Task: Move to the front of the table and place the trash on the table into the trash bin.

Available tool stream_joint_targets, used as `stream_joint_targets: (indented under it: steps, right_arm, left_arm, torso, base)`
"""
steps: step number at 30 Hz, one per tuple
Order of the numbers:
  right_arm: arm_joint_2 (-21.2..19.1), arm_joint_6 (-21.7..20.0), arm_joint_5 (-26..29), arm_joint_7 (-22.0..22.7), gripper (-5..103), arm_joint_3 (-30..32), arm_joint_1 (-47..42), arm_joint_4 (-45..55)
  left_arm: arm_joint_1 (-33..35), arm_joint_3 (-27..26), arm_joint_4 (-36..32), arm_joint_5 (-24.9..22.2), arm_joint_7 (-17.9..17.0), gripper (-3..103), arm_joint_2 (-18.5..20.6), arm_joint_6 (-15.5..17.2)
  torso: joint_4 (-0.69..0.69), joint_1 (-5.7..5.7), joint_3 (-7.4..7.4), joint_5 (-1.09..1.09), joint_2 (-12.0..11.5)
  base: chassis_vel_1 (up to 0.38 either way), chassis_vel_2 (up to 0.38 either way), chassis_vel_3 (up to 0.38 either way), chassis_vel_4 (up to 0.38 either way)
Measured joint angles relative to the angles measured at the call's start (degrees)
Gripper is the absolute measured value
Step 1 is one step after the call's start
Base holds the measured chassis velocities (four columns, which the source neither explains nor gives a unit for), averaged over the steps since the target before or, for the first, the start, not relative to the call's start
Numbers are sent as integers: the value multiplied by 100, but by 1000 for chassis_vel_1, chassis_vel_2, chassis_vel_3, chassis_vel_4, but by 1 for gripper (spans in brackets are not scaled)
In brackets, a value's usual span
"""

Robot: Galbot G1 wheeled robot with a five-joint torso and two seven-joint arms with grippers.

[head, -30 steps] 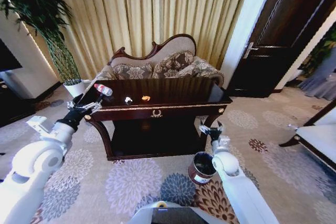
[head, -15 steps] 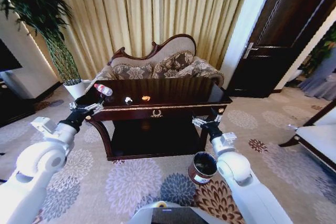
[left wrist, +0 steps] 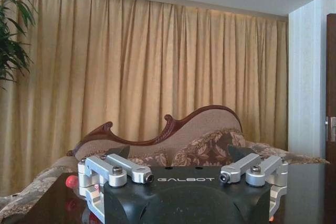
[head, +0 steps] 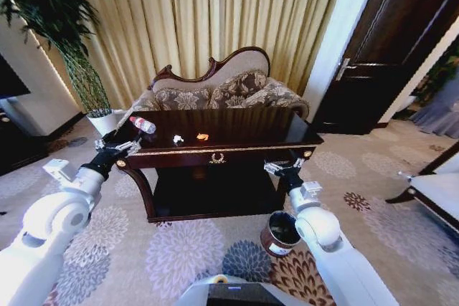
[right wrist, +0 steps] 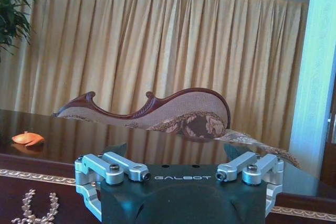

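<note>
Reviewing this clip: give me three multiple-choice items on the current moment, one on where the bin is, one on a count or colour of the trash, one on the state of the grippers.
1. Where does the trash bin stand?
A. on the table
B. on the carpet by the table's front right leg
C. on the sofa

2. What colour is the bottle's cap?
A. red
B. blue
C. green

3. What are the grippers holding?
A. the left holds the bottle
B. the right holds the orange scrap
C. both hold nothing

Answers:
1 B: the bin sits on the floor, lower than the table.
2 A: the cap at the bottle's far end is red.
3 C: the left gripper and the right gripper are open, with nothing between their fingers.
</note>
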Motion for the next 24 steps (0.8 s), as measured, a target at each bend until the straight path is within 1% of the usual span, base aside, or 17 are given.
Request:
stream_joint_targets:
  steps: [13,24]
  right_arm:
    - [-11,-4,-37,-34,100,14,13,-40]
    - [-11,6,-51,-42,100,-1,7,-37]
  left_arm:
    - [6,21,21,36,31,100,-20,-30]
    - [6,-3,50,32,55,100,-4,-45]
  torso:
    - [0,-3,-1,1,1]
    - [0,-2,-1,1,0]
  base:
    - [-6,9,5,-8]
    - [-59,65,63,-64]
